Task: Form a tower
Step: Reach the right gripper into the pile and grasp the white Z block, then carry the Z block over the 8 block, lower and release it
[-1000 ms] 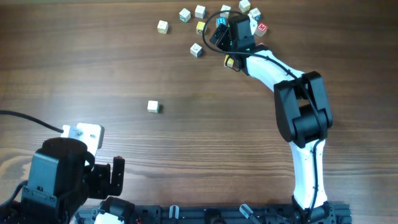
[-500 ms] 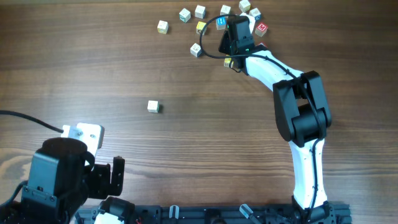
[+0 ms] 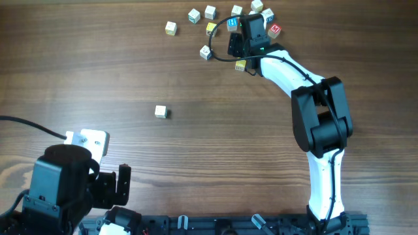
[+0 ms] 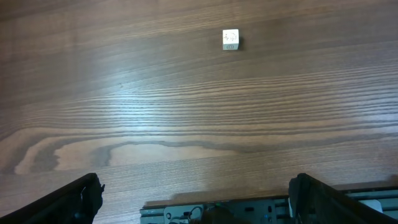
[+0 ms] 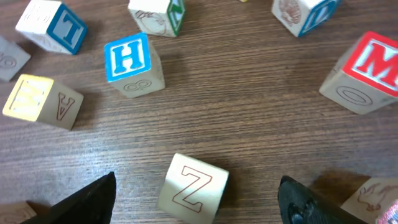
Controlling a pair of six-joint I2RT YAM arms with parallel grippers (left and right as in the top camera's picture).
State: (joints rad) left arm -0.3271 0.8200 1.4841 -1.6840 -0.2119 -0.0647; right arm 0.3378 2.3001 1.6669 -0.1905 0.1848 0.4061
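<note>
A: Near edge first. Left side?
B: Left gripper (image 4: pixel 196 180) sits high over the near edge of the table (image 3: pixel 98 65). Jaws released, spread wide, just wood grain between them.

A: Next out?
B: One lone cube (image 3: pixel 160 112), pale, by itself mid-table, well apart from both arms.

A: Right arm?
B: Right arm (image 3: pixel 320 117) reaches from the near edge out to the far cube cluster. Right gripper (image 5: pixel 196 179) is down among the cubes.

A: Holding anything?
B: No. Jaws released. Z cube (image 5: pixel 186 190) lies between the fingers (image 5: pixel 93 199), with wood showing on both sides of it, so they aren't touching it.

A: Past that?
B: H cube (image 5: pixel 129 61), blue top face, just beyond the Z and a bit left. Yellow cube (image 5: pixel 40 99) with an A on its side is left of it. T cube (image 5: pixel 53 25) is farther still, at the left corner of the wrist view.

A: Tower?
B: Can't make out a stack. The red M cube (image 5: pixel 370 65) is at the cluster's right side, apart from the right gripper, red face up, an O on its side. Wrist view shows it resting on the wood; can't tell more than that.
</note>
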